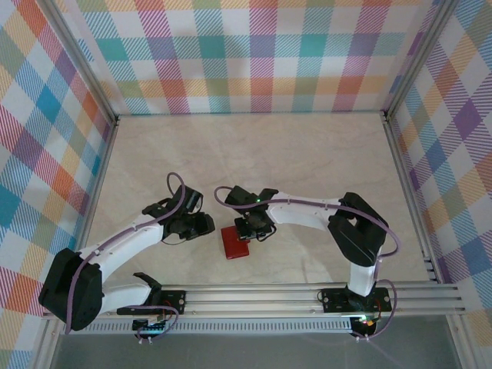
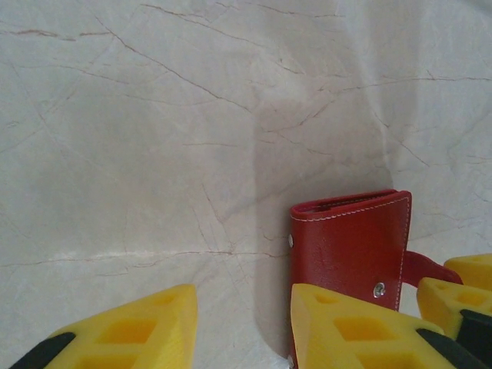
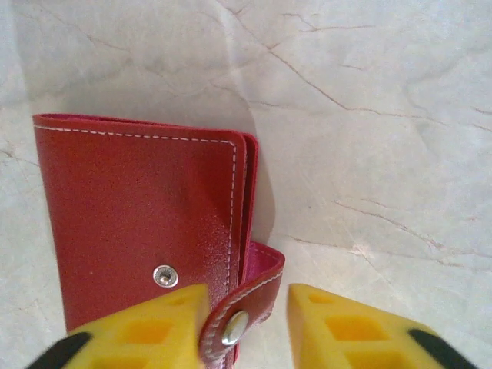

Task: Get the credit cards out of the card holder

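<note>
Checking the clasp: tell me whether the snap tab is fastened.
No, the snap tab curls loose beside the red card holder, off the stud on its cover.

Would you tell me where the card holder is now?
Top view: the card holder lies folded, front-centre on the table, between the left gripper and right gripper.

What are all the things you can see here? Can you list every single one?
card holder: one, red, flat on the table between the two hands, snap tab undone
table: one, pale marble look, under everything
walls: three, rainbow checks, around the table
rail: one, silver, near edge
arms: two, white and black, reaching inward
left hand: one, yellow fingers, open, beside the holder
right hand: one, yellow fingers, either side of the snap tab
</note>
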Controlling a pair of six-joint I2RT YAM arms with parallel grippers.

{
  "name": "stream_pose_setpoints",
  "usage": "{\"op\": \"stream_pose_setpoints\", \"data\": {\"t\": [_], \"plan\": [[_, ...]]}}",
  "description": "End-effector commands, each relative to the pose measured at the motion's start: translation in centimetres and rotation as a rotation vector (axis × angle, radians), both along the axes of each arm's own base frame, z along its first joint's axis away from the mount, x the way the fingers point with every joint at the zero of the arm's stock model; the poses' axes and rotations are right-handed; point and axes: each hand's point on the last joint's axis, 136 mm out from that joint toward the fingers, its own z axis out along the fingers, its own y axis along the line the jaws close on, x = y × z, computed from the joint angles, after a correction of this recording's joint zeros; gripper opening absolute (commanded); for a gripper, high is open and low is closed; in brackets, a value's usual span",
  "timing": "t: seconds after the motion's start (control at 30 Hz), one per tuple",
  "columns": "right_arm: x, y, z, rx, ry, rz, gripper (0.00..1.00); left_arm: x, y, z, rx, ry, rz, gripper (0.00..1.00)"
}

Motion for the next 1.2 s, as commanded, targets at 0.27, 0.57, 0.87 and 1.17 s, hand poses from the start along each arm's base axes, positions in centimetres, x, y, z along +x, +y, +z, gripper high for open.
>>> {"op": "stream_pose_setpoints", "data": {"t": [0.27,0.57,0.87,1.17], "plan": [[-1.5,-0.8,1.1,0.107,0.012,-0.074,0.07,-0.5,-3.1,0.4,-0.04,0.025,-0.053,0.47],[-2.8,-1.3,1.1,0.242,0.045,-0.184,0.03,-2.0,-5.7,-0.4,0.116,0.067,-0.178,0.64],[-3.6,-3.4,-1.2,0.226,0.064,-0.255,0.03,-3.2,-8.5,-1.8,0.257,0.087,-0.293,0.69],[-3.6,-4.2,-2.6,0.262,0.101,-0.301,0.03,-3.5,-9.7,-2.7,0.346,0.097,-0.366,0.75]]}}
